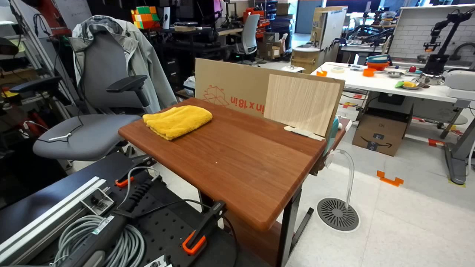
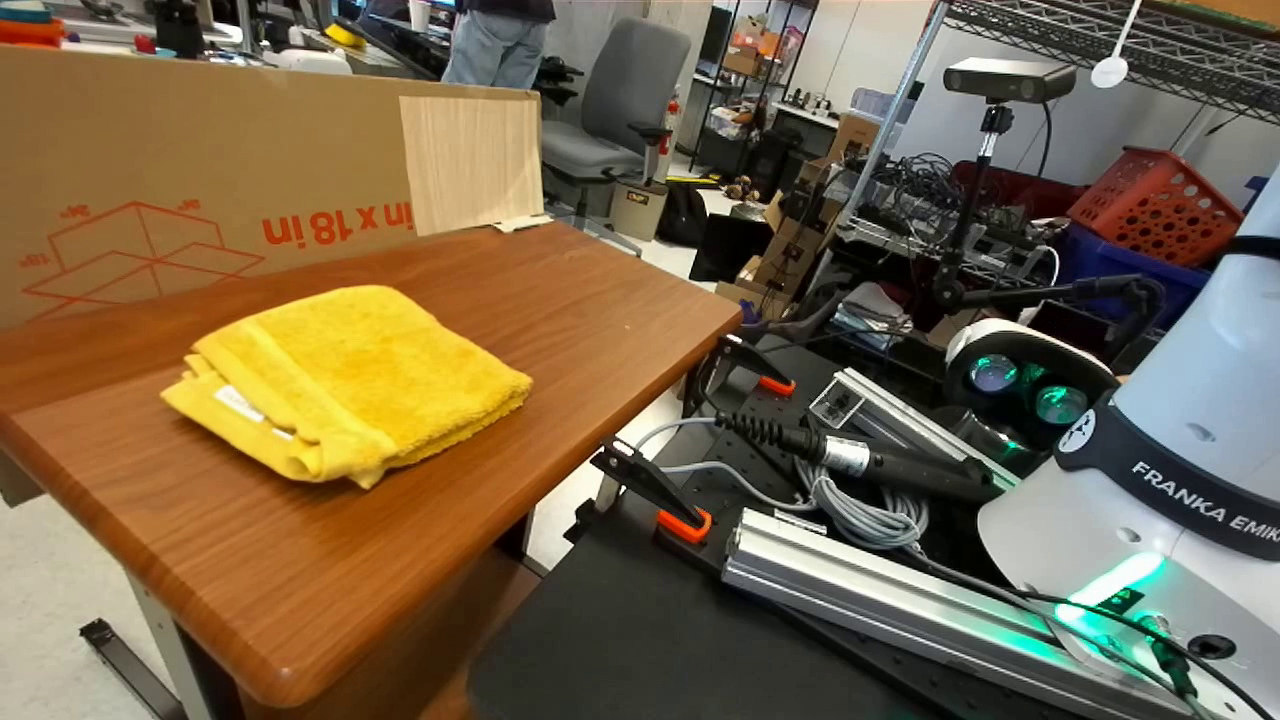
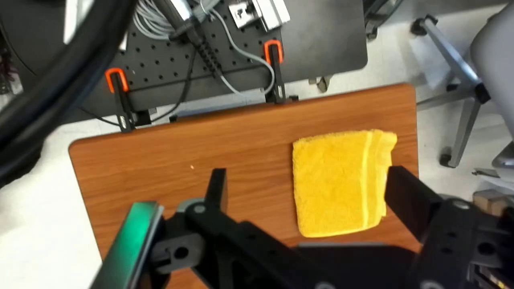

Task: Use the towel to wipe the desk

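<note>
On desk (image 3: 257, 168), at 3 o'clock in wrist view, I see folded towel (image 3: 333, 184). My gripper (image 3: 307, 186) hangs over desk, both fingers (image 3: 409, 204) spread wide. Beside desk, at 2 o'clock, is chair (image 3: 496, 60).

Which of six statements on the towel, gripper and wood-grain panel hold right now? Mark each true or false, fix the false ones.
1. The yellow towel lies on the desk. True.
2. The yellow towel is spread out in a single layer. False: it is folded into several layers.
3. The gripper is open. True.
4. The gripper holds the yellow towel up off the desk. False: the yellow towel rests on the desk, ungripped.
5. The wood-grain panel stands against the cardboard sheet. True.
6. The yellow towel touches the wood-grain panel. False: bare desk shows between them in both exterior views.
</note>
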You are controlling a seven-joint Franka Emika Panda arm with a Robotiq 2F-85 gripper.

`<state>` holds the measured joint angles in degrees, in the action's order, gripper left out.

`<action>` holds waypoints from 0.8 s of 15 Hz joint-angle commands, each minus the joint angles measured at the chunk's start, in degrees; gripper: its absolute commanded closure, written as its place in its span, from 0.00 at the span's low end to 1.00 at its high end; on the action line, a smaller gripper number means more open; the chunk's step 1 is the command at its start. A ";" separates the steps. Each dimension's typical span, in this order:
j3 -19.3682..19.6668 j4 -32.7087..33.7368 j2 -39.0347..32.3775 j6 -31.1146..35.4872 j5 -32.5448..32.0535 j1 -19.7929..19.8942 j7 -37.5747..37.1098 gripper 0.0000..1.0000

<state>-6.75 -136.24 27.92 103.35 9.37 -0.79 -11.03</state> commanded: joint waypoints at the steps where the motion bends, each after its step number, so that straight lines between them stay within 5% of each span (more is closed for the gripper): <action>1: -6.47 1.21 -10.67 14.73 -3.18 -1.68 -8.48 0.00; 9: -6.78 1.01 -14.25 17.57 -4.84 -3.64 -10.82 0.00; 12: -6.81 -1.10 -16.37 25.87 -2.44 -4.40 -10.83 0.00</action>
<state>-14.73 -135.85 13.67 122.55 5.00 -3.22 -21.71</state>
